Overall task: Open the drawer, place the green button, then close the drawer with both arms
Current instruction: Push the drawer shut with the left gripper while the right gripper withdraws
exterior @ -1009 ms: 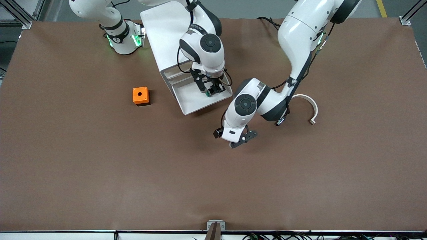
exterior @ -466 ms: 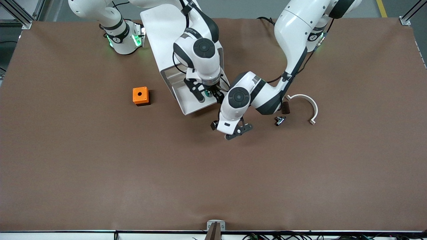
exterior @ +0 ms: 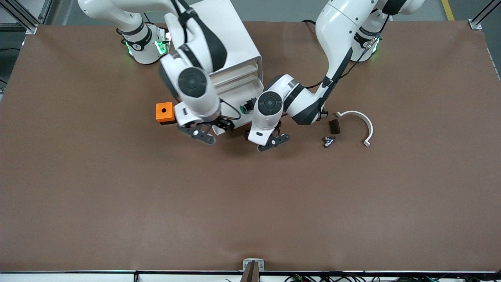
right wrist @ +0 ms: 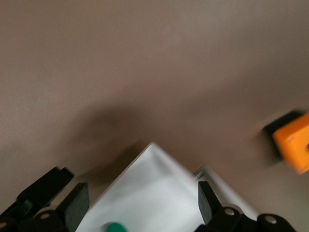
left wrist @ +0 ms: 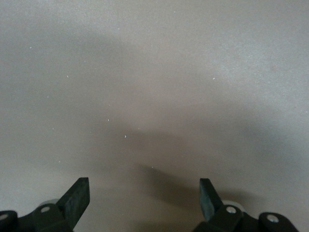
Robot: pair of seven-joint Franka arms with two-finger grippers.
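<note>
The white drawer [exterior: 237, 95] stands pulled out of the white cabinet [exterior: 229, 35], largely covered by both arms. The button [exterior: 246, 107] with its green cap lies in the drawer, near the corner toward the left arm's end. My right gripper [exterior: 201, 134] is open and empty, over the drawer's front corner beside the orange cube. In the right wrist view the drawer's corner [right wrist: 149, 193] and the green cap [right wrist: 115, 227] show between my open right gripper [right wrist: 140, 203]. My left gripper [exterior: 274, 142] is open and empty over bare table just past the drawer's front; the left wrist view shows it [left wrist: 144, 198] over bare table.
An orange cube [exterior: 164, 112] with a round hole sits beside the drawer toward the right arm's end, and shows in the right wrist view [right wrist: 294, 145]. A dark block [exterior: 334, 126], a small metal part [exterior: 328, 141] and a white curved piece [exterior: 362, 122] lie toward the left arm's end.
My right gripper let go of the button in the drawer and swung out to the drawer's front corner. My left gripper moved closer to the drawer's front.
</note>
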